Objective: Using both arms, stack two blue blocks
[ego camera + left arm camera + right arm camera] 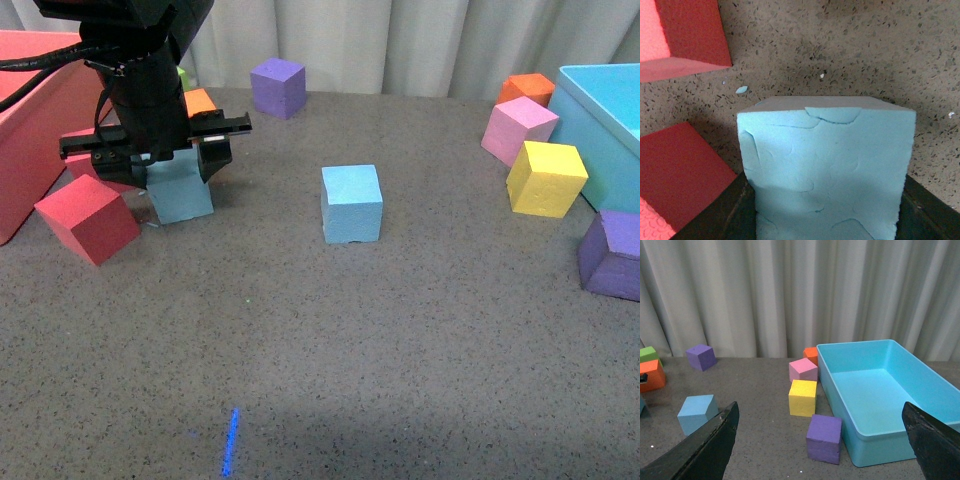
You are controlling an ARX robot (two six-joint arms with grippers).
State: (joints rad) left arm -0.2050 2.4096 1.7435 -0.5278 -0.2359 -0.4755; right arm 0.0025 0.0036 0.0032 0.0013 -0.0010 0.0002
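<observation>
Over on the far left of the grey table (400,330), the left gripper (172,165) is clamped onto 1 of the 2 blue blocks, call it the left blue block (183,195). The left wrist cam shows it best: the cube sits right between the 2 black fingers (732,217), and both of them are pressed against its side faces. In the front view its base looks to be down on the table. It's a cube, so no real long axis. It sits upright, turned just slightly off square. A red block (87,218) sits just beside it on the near left.

The middle blue block (351,203) sits on its own mid-table, well to the right of that gripper. It lies flat with 1 face almost square to the camera.

The right gripper (820,412) is spread wide with nothing in it. Its cam looks over the turquoise bin (920,390), with a yellow cube (803,397), a pink cube (803,370) and a purple cube (824,438) close by the bin's left side.

Can't make out any writing or labels on any face.
</observation>
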